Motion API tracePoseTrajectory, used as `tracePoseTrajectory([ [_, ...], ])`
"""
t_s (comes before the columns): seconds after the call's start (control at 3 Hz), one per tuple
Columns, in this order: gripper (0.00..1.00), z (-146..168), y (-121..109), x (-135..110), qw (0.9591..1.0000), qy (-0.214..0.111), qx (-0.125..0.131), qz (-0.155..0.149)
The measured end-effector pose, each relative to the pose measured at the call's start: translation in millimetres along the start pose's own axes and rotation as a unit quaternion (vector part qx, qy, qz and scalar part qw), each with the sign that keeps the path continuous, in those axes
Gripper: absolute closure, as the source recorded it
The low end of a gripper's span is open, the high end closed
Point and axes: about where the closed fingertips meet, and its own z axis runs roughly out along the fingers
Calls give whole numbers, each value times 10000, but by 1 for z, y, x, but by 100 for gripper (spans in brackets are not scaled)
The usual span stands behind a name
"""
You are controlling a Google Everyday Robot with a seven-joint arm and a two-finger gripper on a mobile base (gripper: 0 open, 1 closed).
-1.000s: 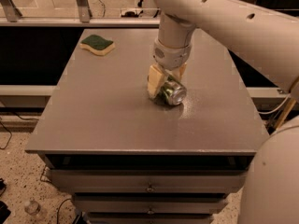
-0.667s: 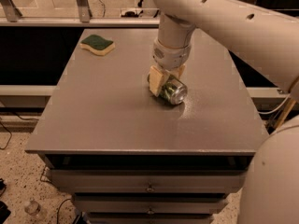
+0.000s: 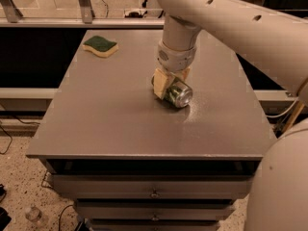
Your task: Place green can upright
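The green can (image 3: pixel 177 93) lies on its side near the middle of the grey table (image 3: pixel 110 124), with a silver end facing the front right. My gripper (image 3: pixel 169 82) reaches down from above and sits around the can's rear part. Its cream fingers (image 3: pixel 160 83) press against the can's sides, so it is shut on the can. The can rests at or just above the table top; I cannot tell which.
A yellow sponge with a green top (image 3: pixel 100 46) lies at the table's back left. The robot's white arm (image 3: pixel 231 18) spans the upper right. Drawers (image 3: pixel 154 192) sit below the table's front edge. A railing runs behind the table.
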Motion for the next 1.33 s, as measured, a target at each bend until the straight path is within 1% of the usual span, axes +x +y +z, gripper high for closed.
tracePoseTrajectory([
  [0.33, 100, -1, 0, 0, 10000, 0, 0, 0],
  [0.67, 100, -13, -6, 3, 9998, -148, 106, 29],
  [1.0, 100, -40, -14, 8, 9983, -570, 133, -23],
  [1.33, 100, -71, -25, 15, 9904, -1365, -67, -194],
])
